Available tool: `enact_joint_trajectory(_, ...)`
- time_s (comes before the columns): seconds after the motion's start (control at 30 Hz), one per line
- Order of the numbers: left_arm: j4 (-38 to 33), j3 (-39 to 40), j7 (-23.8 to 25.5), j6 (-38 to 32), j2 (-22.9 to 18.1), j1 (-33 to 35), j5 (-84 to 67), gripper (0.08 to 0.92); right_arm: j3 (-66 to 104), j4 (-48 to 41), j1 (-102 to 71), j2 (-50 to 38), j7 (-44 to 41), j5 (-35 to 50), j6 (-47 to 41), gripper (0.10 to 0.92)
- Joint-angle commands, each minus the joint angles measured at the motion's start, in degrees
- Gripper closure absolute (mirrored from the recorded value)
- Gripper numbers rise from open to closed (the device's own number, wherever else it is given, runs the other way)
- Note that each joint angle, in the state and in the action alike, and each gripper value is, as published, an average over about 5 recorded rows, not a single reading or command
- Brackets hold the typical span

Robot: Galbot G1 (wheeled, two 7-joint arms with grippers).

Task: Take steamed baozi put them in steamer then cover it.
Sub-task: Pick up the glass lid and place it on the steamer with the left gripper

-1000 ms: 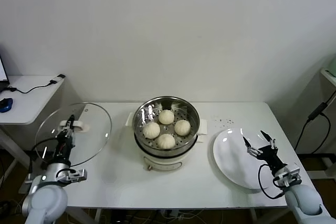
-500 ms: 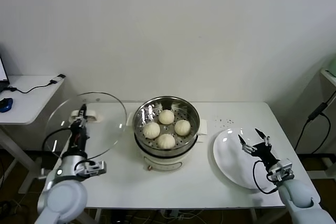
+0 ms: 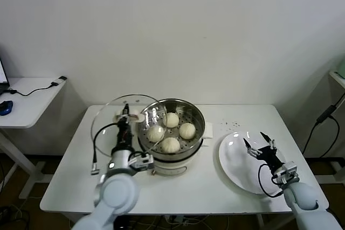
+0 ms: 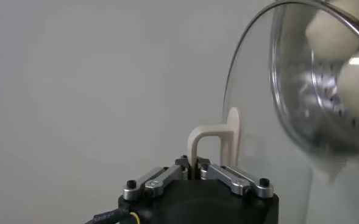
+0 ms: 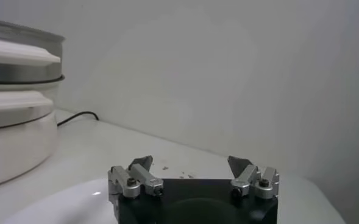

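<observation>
Four buns sit in the open steamer; the lid is held beside it.

The four cream-white pleated baozi [image 3: 171,131] are seen inside the round shiny steel steamer [image 3: 171,136] at the white table's [image 3: 215,187] centre. The round clear glass cover [image 3: 116,125] is clamped by its cream handle in the left gripper [image 3: 125,118], just left of the steamer rim. The right gripper [image 3: 260,143] is spread apart over the flat white plate [image 3: 240,162]. No writing can be read.

left gripper [image 4: 194,173]: black body, silver finger links with dark screws, black cable (yellow streak beside it) | right gripper [image 5: 191,173]: black block, silver links, dark pointed tips | both arms: rounded pale grey shells, looping black cables
</observation>
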Motion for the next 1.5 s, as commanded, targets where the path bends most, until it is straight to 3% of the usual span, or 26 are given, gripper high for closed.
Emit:
enact_joint_trajectory(0.03, 11.4, 10.0, 3.0, 3.2, -15.4, -10.7, 6.6, 0.853, 0.9, -2.0, 0.6, 0.1, -0.7, -0.2, 0.6, 0.203)
enact_joint_trajectory(0.6, 19.4, 11.6, 1.2, 3.2, -19.7, -11.3, 7.8, 0.853, 1.9, -2.2, 0.0, 0.1, -1.2, -0.1, 1.0, 0.203)
enact_joint_trajectory(1.5, 23.0, 9.9, 0.7, 3.2, -18.5, -11.5, 8.9, 0.853, 3.1, -2.5, -0.6, 0.2, -2.0, -0.2, 1.5, 0.203)
